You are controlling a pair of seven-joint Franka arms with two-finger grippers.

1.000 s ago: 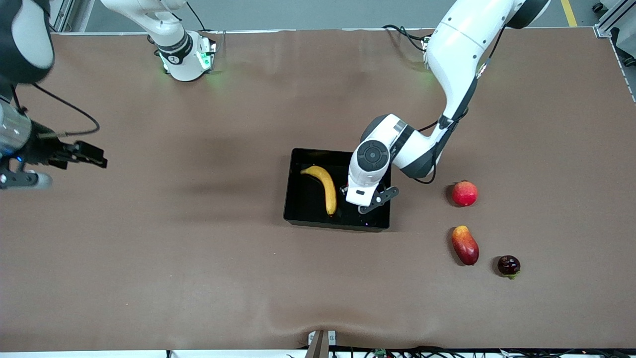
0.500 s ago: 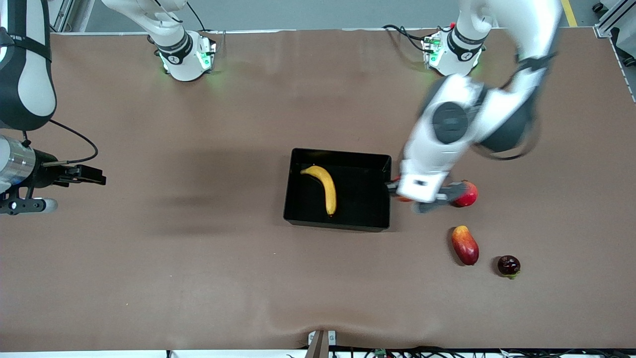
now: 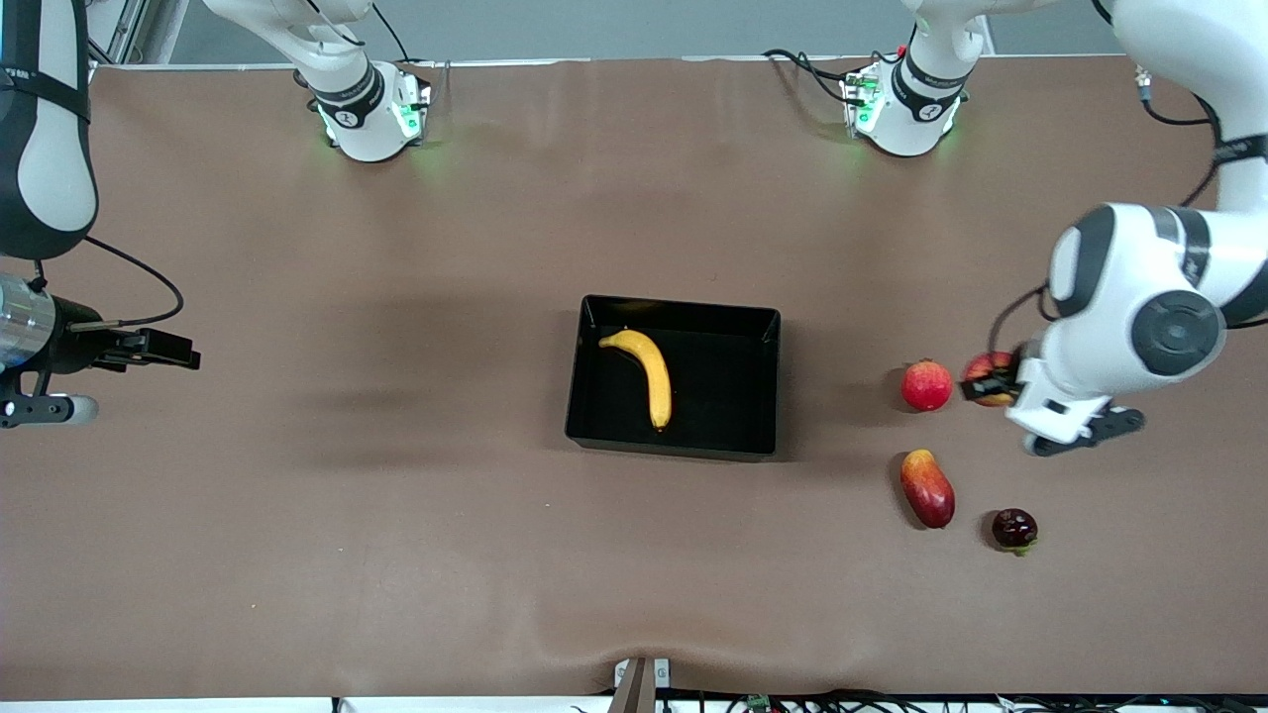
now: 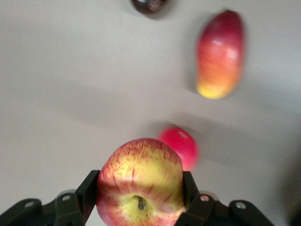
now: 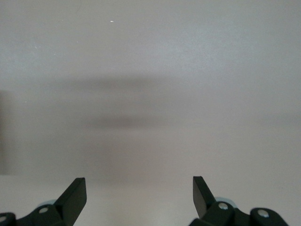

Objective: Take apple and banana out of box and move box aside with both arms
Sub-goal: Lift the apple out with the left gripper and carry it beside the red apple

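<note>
Brown cloth covers the whole table (image 3: 396, 515), with both arm bases along its upper edge in the front view. Near the middle sits the box (image 3: 768, 386), a shallow black rectangular tray with low glossy walls and no lid. Inside it, toward the right arm's end, lies the banana (image 3: 649, 376), long, curved and plain yellow, darker at both tips.

Up in the air over bare table toward the left arm's end, the left tool (image 3: 991, 384) is clamped on the apple (image 4: 140, 181). From the left wrist view this apple is round, red with fine yellow streaks, turning pale yellow around its small brown stem, and the black fingers (image 4: 88, 190) press on either side of it.

On the cloth just beside that tool rests a plain red round fruit (image 3: 926, 385). Nearer the front camera than it lies an oblong red-and-yellow mango-like fruit (image 3: 927, 488), and beside that, farther toward the left arm's end, a small dark purple fruit (image 3: 1014, 529).

At the right arm's end of the table the right tool (image 3: 173, 349) waits above bare cloth, its fingers (image 5: 75, 195) spread wide apart with nothing between them.
</note>
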